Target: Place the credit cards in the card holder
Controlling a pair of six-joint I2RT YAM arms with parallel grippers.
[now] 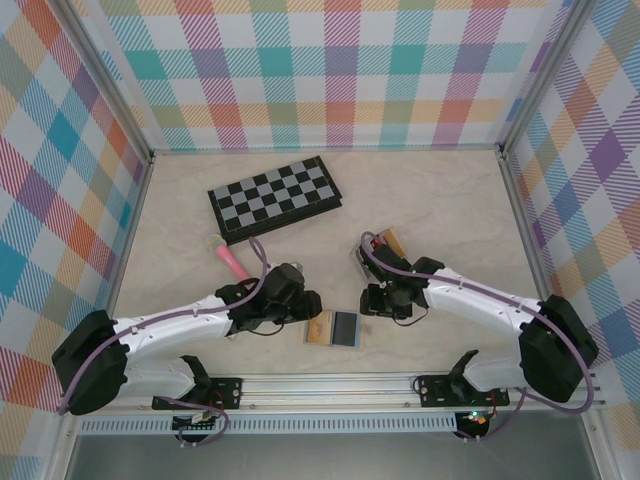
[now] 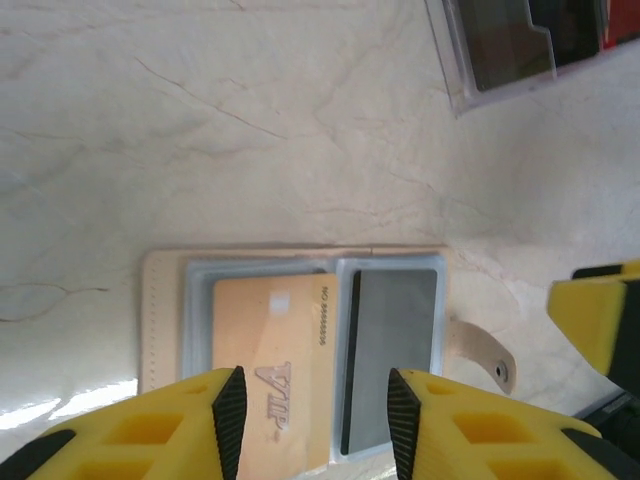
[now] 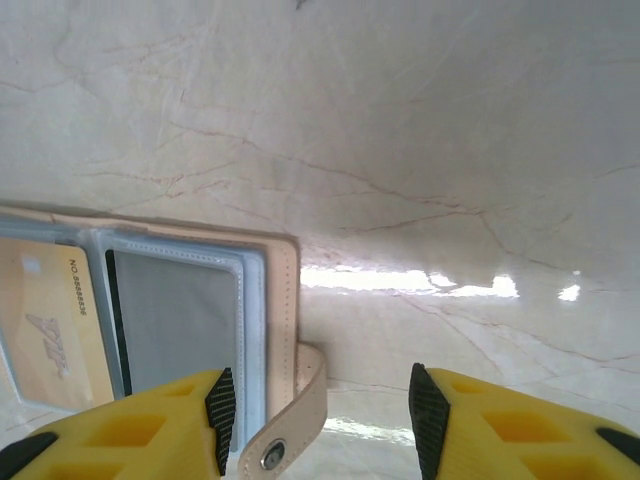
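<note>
Seen from above, both arms bend inward over an open tan wallet [image 1: 333, 328] lying close to the near edge of the bench [image 1: 440, 200]. A chessboard [image 1: 275, 198] sits well behind them, and open marble stretches to the back right.

The left wrist camera gives what the overhead view cannot. A gold card [image 2: 275, 365] marked VIP lies inside one of the wallet's clear pockets, just beside a dark grey pocket. The left pincer [image 2: 315, 420] is spread over the wallet's near side and pinches nothing. In that view's top right corner a clear plastic box stands apart from the wallet. A dark card [image 2: 510, 35] is in it, with a sliver of red beside that.

The right wrist camera shows the wallet's right edge and its strap [image 3: 295, 400], which ends in a snap. The right pincer [image 3: 320, 425] is spread, and the strap lies just inside its left finger. I cannot tell whether they touch. To the right of the strap the marble is open.
</note>
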